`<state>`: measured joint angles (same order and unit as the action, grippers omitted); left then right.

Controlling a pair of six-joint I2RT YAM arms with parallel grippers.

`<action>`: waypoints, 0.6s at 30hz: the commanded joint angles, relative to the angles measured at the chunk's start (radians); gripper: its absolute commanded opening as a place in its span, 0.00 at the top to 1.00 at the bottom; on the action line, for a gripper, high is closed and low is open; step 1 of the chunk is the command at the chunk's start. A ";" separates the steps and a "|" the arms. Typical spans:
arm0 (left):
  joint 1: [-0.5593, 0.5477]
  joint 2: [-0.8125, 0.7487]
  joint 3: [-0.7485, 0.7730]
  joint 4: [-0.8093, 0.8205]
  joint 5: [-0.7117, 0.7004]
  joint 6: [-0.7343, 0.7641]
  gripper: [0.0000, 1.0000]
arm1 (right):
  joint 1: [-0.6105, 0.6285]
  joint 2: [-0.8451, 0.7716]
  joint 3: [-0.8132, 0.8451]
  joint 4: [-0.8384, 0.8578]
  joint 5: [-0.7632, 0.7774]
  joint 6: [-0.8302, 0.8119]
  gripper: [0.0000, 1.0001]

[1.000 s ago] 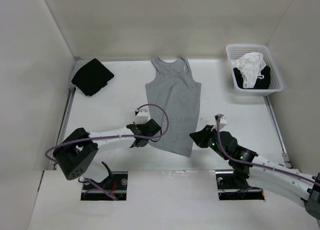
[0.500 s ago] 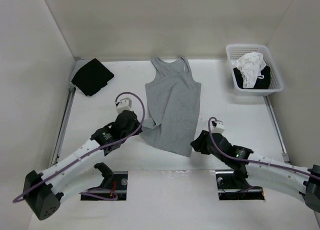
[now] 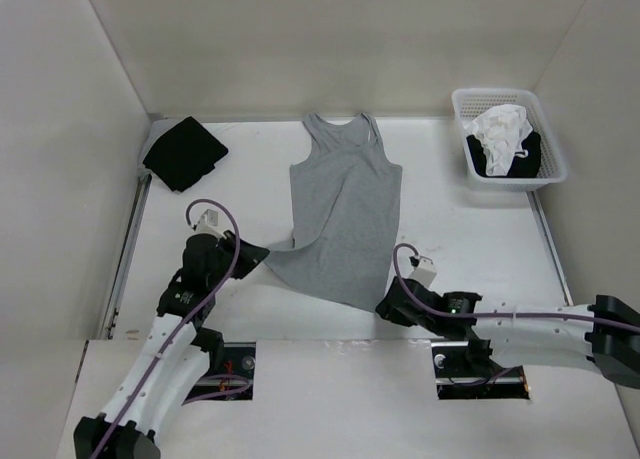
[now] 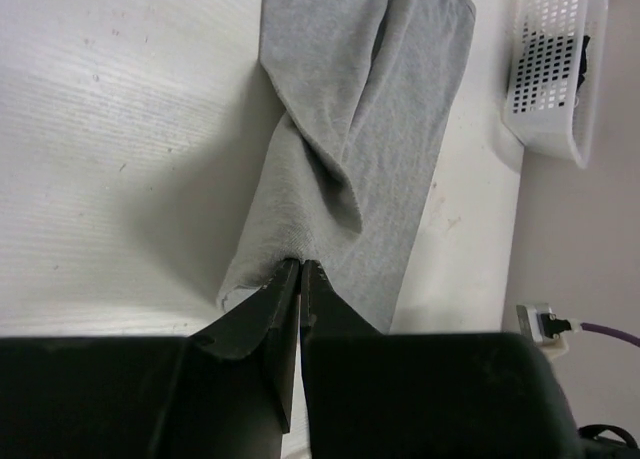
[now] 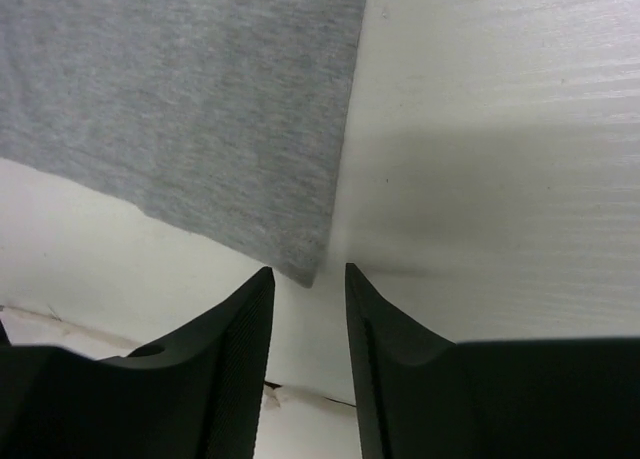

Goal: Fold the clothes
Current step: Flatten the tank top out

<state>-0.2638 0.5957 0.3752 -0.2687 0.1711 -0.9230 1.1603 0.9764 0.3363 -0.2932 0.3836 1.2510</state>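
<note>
Black cloth (image 3: 184,153), folded into a rough square, lies at the far left corner of the white table surface (image 3: 470,239). The left gripper (image 3: 260,256) is positioned toward the left end of the near edge, raised above the surface. In the left wrist view its fingers (image 4: 265,314) are pressed together on the near left hem corner of the light grey tank top (image 3: 345,209), with a small fold of knit fabric pinched between the tips. The pinched corner is drawn out to the left, and the fabric beyond it is twisted and gathered into a ridge. The tank top lies along the middle of the surface, with straps and scoop neck toward the far edge and hem toward the near edge; its upper body lies flat. The right gripper (image 3: 388,305) sits at the near right hem corner, close to the near edge. Its fingers (image 5: 225,349) are spread, and the hem corner lies flat on the surface in line with the gap between the tips. Whether either tip touches the fabric cannot be confirmed from this angle. A white perforated basket (image 3: 512,183) stands at the far right corner, well apart from the tank top, and holds a white garment (image 3: 503,127) on top of a black garment (image 3: 500,164).
</note>
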 commanded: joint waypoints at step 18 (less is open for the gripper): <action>0.229 -0.037 -0.248 0.280 0.252 -0.153 0.71 | -0.190 -0.370 0.084 -0.333 0.204 -0.005 1.00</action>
<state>-0.0479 0.5686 0.1131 -0.0517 0.4297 -1.1057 1.0035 0.6472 0.3729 -0.4915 0.5159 1.2926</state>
